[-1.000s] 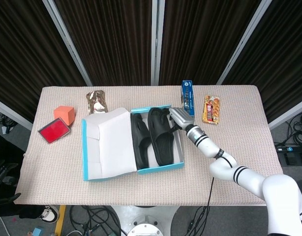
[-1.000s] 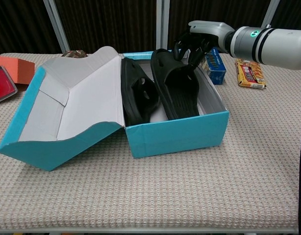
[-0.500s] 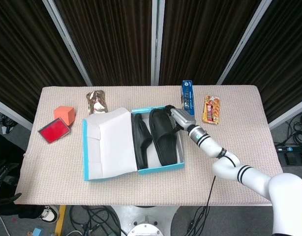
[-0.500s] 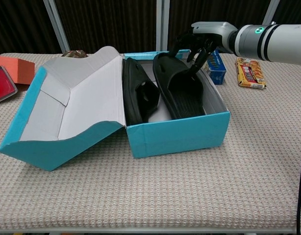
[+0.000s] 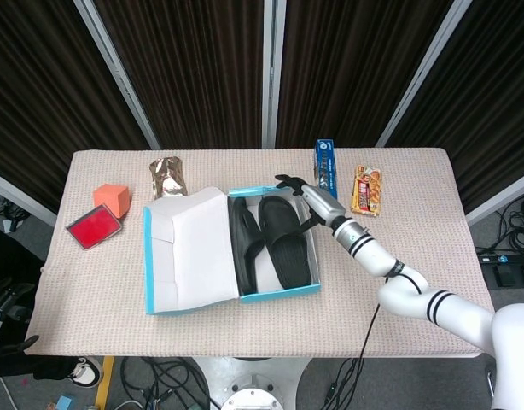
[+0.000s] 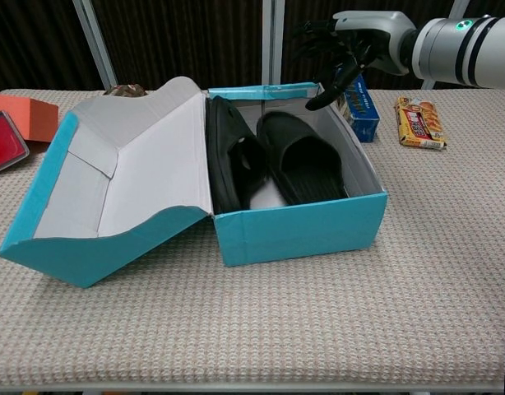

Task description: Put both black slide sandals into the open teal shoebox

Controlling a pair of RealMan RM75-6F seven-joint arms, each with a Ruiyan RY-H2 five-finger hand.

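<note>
Black slide sandals: both inside the open teal shoebox. Left sandal tipped on its edge against the raised lid; right sandal lying flat on the floor of the box beside it. Right hand above the far right corner of the box, fingers spread, holding nothing. Left hand off the table's left side. Behind the box: blue carton, snack packet.

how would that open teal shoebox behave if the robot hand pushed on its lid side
The teal shoebox looks like thin cardboard, so probably light and likely to slide on the woven table cover. Its open lid already sags at a crease, so it would likely flex rather than push the box. The two sandals inside add a little weight.
</note>
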